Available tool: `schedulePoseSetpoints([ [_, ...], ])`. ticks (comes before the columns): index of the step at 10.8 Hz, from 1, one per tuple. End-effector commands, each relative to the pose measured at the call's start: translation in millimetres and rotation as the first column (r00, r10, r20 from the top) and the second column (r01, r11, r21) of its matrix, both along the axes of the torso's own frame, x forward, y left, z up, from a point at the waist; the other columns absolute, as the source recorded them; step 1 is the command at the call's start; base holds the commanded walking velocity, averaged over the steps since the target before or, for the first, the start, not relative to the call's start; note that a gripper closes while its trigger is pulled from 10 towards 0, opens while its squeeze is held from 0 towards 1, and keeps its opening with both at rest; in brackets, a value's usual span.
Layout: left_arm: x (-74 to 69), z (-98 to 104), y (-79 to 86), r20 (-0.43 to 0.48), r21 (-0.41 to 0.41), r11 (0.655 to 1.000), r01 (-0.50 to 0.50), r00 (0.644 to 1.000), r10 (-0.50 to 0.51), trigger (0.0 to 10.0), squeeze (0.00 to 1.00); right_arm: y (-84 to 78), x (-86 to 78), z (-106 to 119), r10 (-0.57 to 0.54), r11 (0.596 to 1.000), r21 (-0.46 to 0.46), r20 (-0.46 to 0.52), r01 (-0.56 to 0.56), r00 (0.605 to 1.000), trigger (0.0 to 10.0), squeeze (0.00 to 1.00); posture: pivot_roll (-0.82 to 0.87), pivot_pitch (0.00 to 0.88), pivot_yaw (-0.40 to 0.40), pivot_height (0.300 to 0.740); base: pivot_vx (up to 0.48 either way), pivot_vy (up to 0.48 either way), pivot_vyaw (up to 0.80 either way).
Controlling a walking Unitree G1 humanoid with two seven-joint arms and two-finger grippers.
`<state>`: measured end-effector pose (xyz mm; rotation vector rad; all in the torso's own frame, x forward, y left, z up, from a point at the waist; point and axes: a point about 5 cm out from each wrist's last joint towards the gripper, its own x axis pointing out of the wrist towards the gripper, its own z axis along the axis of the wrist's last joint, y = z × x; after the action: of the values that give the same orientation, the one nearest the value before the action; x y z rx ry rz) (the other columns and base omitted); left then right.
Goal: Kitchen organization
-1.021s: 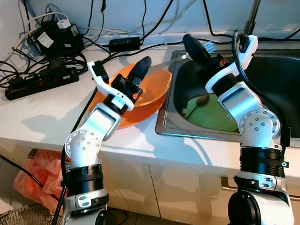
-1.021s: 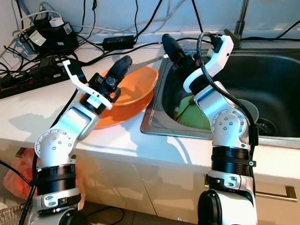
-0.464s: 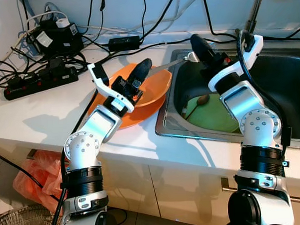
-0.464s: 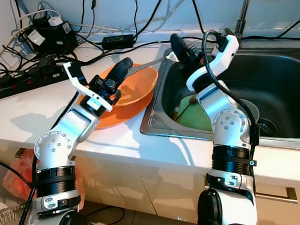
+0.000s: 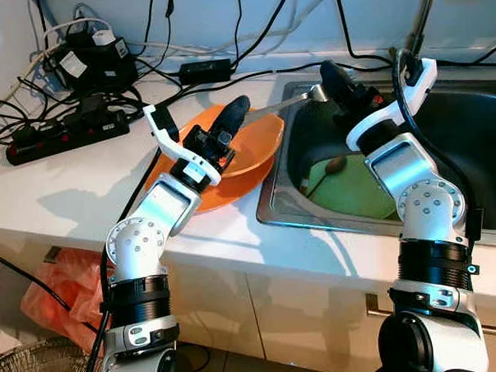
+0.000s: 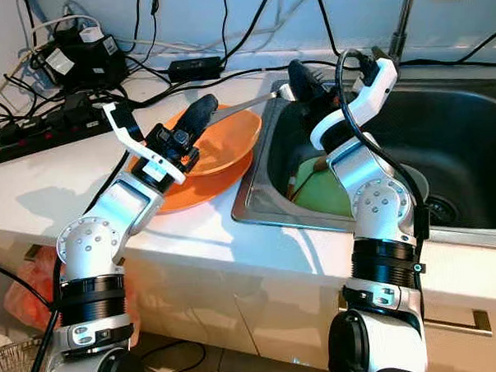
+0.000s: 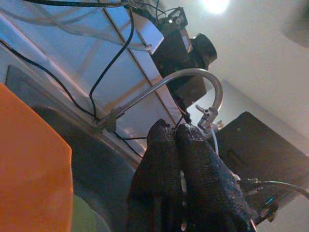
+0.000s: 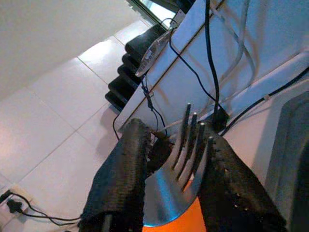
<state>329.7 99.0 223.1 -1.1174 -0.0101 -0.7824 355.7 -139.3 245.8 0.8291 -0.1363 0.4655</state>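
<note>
Rising from the lower left of the head views, the left arm bends at a silver elbow joint and slants up and rightward across the white counter, ending with the left gripper over the orange bowl at centre frame; its two black fingers lie pressed together with no gap, as the left wrist view confirms, where the fingertips meet below the curved faucet. That bowl sits on an orange plate near the counter's edge beside the sink. From the lower right, the right arm stands more upright, its forearm leaning up and to the left over the sink's near-left corner, where a green plate with a dark utensil on it (what kind is hard to tell) lies in the basin. The right gripper is at upper centre, its fingers standing apart around the head of a metal fork, whose handle reaches out leftward toward the bowl; in the right wrist view the fork's tines stand between the two black fingers. Farther back, at the upper left, a black power strip and a tangle of cables run along the wall.
</note>
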Motion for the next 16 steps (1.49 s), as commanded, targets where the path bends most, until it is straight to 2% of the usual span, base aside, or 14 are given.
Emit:
schedulePoseSetpoints([
  [1,0.8,-5.5,0.5,-0.021,0.045,0.999,-0.021,1.000,0.022,0.0,0.00,10.1,0.4,9.6,0.035,0.999,0.006,0.030,-0.036,0.999,0.0,0.00,0.06,0.036,0.115,0.740,0.000,0.000,0.00],
  [2,1.0,-5.9,0.1,-0.023,0.048,0.999,-0.022,0.999,0.023,0.0,0.00,10.5,0.3,9.4,0.036,0.999,0.007,0.029,-0.037,0.999,0.0,0.00,0.06,0.038,0.117,0.740,0.000,0.000,0.00],
  [3,0.8,-6.7,-0.7,-0.026,0.059,0.998,-0.018,0.999,0.020,0.6,0.00,11.1,0.1,9.0,0.037,0.999,0.007,0.028,-0.037,0.999,0.0,0.00,0.06,0.037,0.115,0.740,0.000,0.000,0.00],
  [4,0.6,-7.1,-1.1,-0.026,0.066,0.998,-0.017,0.999,0.019,0.7,0.00,11.2,0.1,9.0,0.039,0.999,0.009,0.028,-0.039,0.999,0.0,0.00,0.06,0.037,0.115,0.740,0.000,0.000,0.00],
  [5,1.3,-8.0,-1.3,-0.027,0.079,0.997,-0.022,0.999,0.024,2.6,0.00,11.0,0.2,9.1,0.040,0.999,0.010,0.028,-0.041,0.999,0.0,0.00,0.06,0.038,0.115,0.740,0.000,0.000,0.00],
  [6,1.6,-10.3,-2.6,-0.036,0.101,0.995,-0.018,0.999,0.022,10.0,0.00,10.9,0.2,9.4,0.040,0.999,0.011,0.029,-0.040,0.999,0.0,0.00,0.06,0.037,0.118,0.740,0.000,0.000,0.00],
  [7,1.7,-12.8,-3.8,-0.046,0.126,0.992,-0.016,0.999,0.022,10.0,0.00,10.9,0.3,9.4,0.039,0.999,0.011,0.029,-0.039,0.999,0.0,0.00,0.06,0.036,0.118,0.740,0.000,0.000,0.00],
  [8,2.8,-15.9,-4.6,-0.059,0.151,0.988,-0.021,0.998,0.030,10.0,0.84,11.0,0.1,9.3,0.038,0.999,0.007,0.032,-0.039,0.999,0.0,0.00,0.06,0.034,0.121,0.740,0.000,0.000,0.00],
  [9,3.1,-16.6,-5.0,-0.061,0.152,0.988,-0.019,0.998,0.029,10.0,1.00,10.8,0.0,9.1,0.037,0.999,0.008,0.032,-0.037,0.999,0.0,0.00,0.06,0.031,0.122,0.740,0.000,0.000,0.00],
  [11,0.8,-16.7,-8.3,-0.063,0.140,0.990,0.015,0.998,-0.007,10.0,1.00,9.0,0.0,9.1,0.030,1.000,0.008,0.031,-0.030,0.999,0.0,0.00,0.06,0.030,0.124,0.740,0.000,0.000,0.00],
  [14,1.6,-18.1,-7.3,-0.064,0.172,0.985,0.004,0.998,0.007,10.0,1.00,7.3,0.7,8.5,0.014,1.000,0.016,0.021,-0.015,1.000,0.0,0.00,0.06,0.037,0.125,0.740,0.000,0.000,0.00],
  [16,-0.5,-20.3,-5.2,-0.052,0.216,0.976,0.014,0.999,-0.003,10.0,1.00,-2.9,5.4,7.2,-0.077,0.997,0.020,-0.002,0.077,0.997,0.0,0.00,0.06,0.037,0.125,0.740,0.000,0.000,0.00],
])
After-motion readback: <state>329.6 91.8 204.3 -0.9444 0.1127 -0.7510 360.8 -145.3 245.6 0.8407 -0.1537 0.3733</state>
